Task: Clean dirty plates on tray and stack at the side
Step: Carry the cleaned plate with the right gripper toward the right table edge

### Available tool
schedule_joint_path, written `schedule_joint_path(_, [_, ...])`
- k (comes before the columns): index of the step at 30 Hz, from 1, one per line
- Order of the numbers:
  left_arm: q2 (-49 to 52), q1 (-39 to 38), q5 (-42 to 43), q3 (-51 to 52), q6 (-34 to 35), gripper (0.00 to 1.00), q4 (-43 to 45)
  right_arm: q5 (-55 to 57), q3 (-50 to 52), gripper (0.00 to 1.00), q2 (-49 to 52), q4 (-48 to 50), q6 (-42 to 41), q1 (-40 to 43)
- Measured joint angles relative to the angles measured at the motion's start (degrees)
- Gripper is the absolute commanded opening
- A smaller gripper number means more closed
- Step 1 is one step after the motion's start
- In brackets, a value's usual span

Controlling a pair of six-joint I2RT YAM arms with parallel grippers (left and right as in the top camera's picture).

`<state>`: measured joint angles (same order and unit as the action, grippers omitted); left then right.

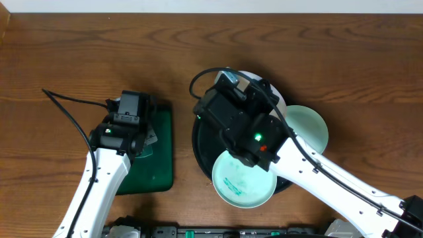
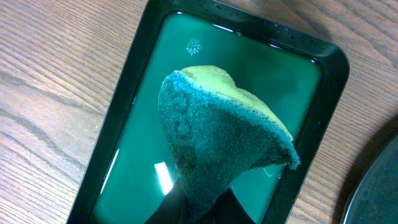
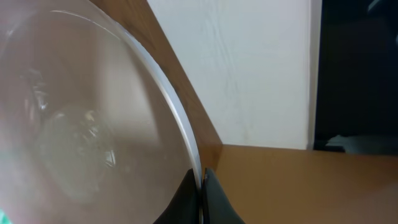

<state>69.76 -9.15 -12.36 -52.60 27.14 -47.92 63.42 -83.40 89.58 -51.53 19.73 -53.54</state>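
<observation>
My left gripper [image 2: 211,208] is shut on a sponge [image 2: 217,137], yellow with a dark green scouring side, and holds it above the liquid in a dark green rectangular tray [image 2: 134,56]. My right gripper [image 3: 202,183] is shut on the rim of a white plate [image 3: 81,124], held tilted on edge over the round black tray [image 1: 200,149]. Only the white plate's far edge [image 1: 276,94] shows in the overhead view; the arm hides the rest. A mint green plate [image 1: 241,185] with specks on it lies at the tray's front. A second mint plate [image 1: 310,129] lies at its right.
The green rectangular tray [image 1: 162,155] sits left of the black tray on the brown wooden table [image 1: 79,53]. The left arm's own black cable [image 1: 66,102] loops out beside it, above the table. A pale wall [image 3: 249,68] stands beyond the table's far edge.
</observation>
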Motion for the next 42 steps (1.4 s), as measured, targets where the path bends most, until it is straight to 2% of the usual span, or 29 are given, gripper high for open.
schedule_joint_path(26, [0.0, 0.0, 0.0, 0.0, 0.0, 0.07, -0.02, 3.19, 0.0, 0.01, 0.0, 0.0, -0.24, -0.37])
schedule_joint_path(29, [0.0, 0.0, 0.02, 0.0, 0.0, 0.07, 0.0, 0.35, 0.0, 0.01, -0.02, -0.68, -4.33, -0.15])
schedule_joint_path(33, [0.0, 0.0, 0.04, 0.0, 0.0, 0.07, 0.02, -18.73, 0.0, 0.01, -0.02, -2.6, -15.63, 4.13])
schedule_joint_path(36, [0.0, 0.0, 0.11, 0.0, 0.0, 0.07, -0.02, -27.82, 0.0, 0.01, -0.02, -2.69, -21.14, 8.94])
schedule_joint_path(38, [0.0, 0.0, 0.2, 0.0, 0.0, 0.07, 0.0, -25.11, 0.0, 0.01, -0.02, -5.42, -24.39, 11.87])
schedule_joint_path(42, [0.0, 0.0, 0.24, 0.0, 0.0, 0.07, 0.04, -11.58, 0.0, 0.01, -0.02, -9.92, -27.02, 14.95])
